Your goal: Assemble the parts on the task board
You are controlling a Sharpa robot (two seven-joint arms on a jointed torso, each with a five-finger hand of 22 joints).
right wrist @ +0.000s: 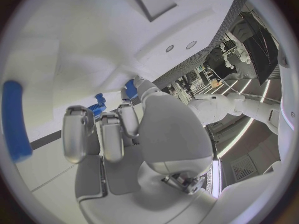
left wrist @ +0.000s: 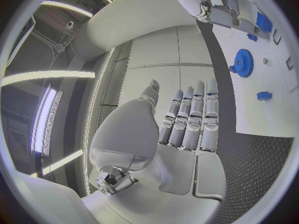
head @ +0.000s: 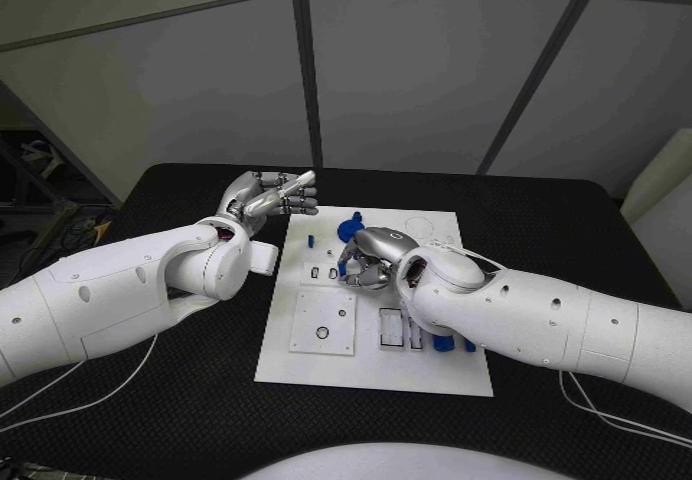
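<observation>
Head view: right hand hangs low over the middle of the task board, fingers curled, whether pinching a part I cannot tell, likely working a slot just near the blue gear; left hand held off the board's far-left corner, fingers straight, empty, apparently clear of the work.

Gear on task board, mid-table

A black desk carries everything. Thin white cables trail across its near left corner, and more white cables run along its near right edge.
</observation>
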